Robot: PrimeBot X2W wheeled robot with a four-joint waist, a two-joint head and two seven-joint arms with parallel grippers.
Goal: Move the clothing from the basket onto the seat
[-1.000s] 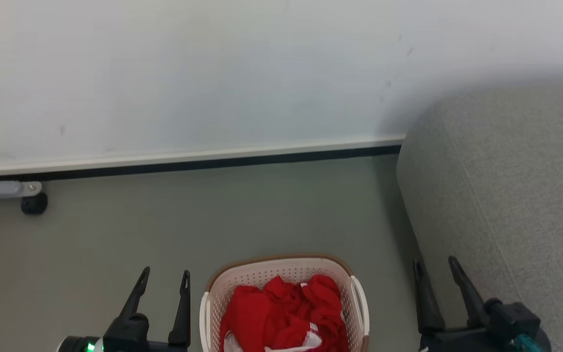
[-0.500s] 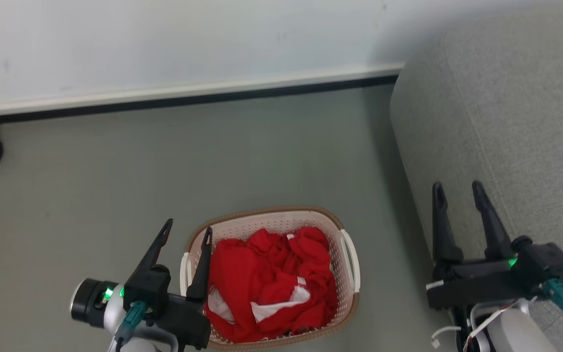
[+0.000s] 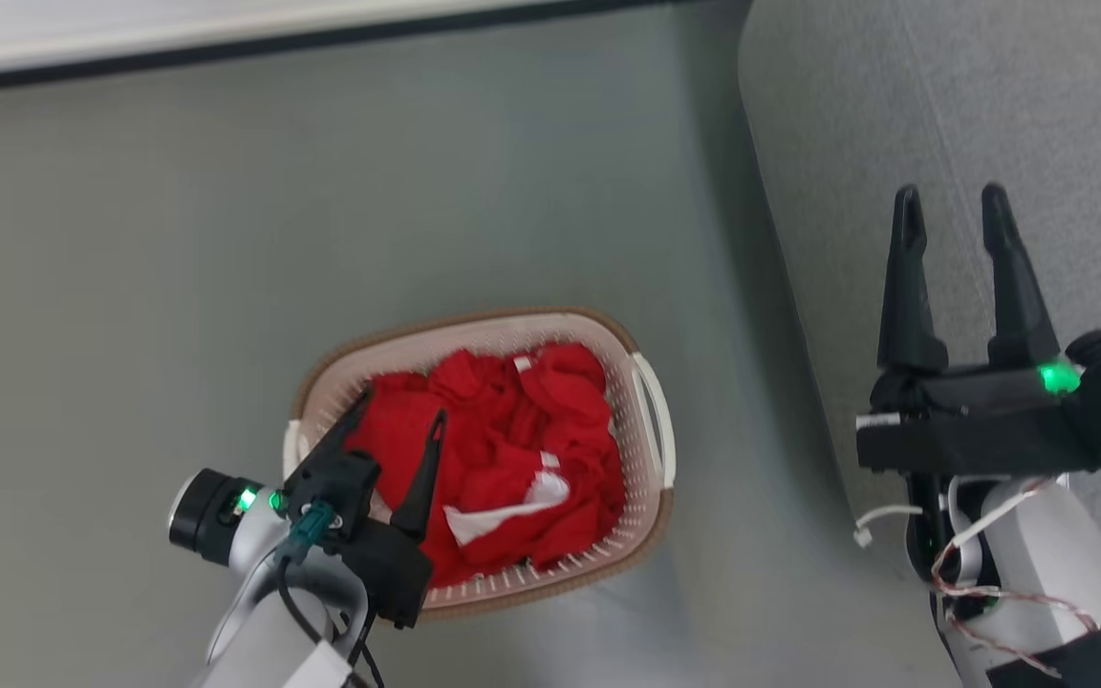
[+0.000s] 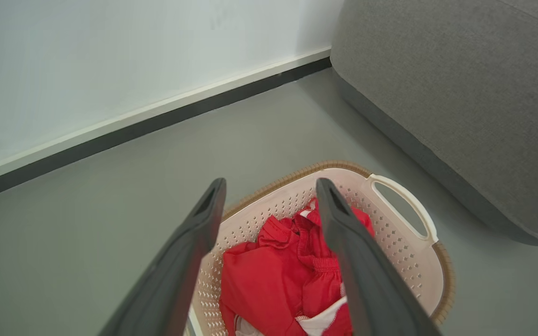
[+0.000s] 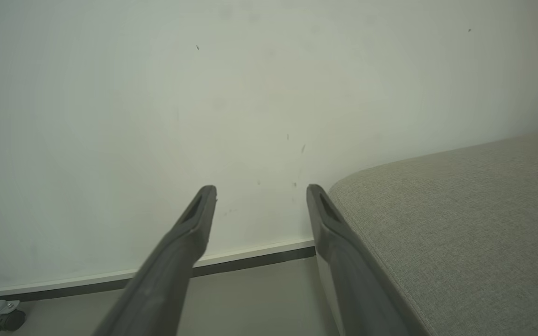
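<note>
Step in hand, as we judge it: the first reach into the basket (image 3: 474,320). Nothing is lifted yet.

- All the clothing (image 3: 503,449) lies heaped in the basket, which stands on the floor (image 3: 226,239) just left of the seat (image 3: 1038,96). The seat carries none of it.
- Left tool (image 3: 400,405): fingers spread and empty, above the near-left of the heap. We cannot tell whether they touch cloth.
- Right tool (image 3: 951,191): fingers spread and empty, over the seat's left edge, well apart from the basket.

How we would do it well:
- Keep the left fingers spread and come down on the bunched middle of the heap, away from the rim and the perforated wall.
- Take a thick fold, not the loose white trim, which could slip.
- Lift straight up until the cloth hangs free of the rim, or the light basket may drag along.
- The garments are tangled, so two may come up together. That still suits the task.
- Then carry right, well onto the seat.

Against a second ago:
- The head camera has tipped down, so the wall is nearly out of frame and the whole basket is in view.
- The left tool stood left of the basket, outside the rim. Now it is over the clothing.
- Both tools were spread then, as now.
</note>
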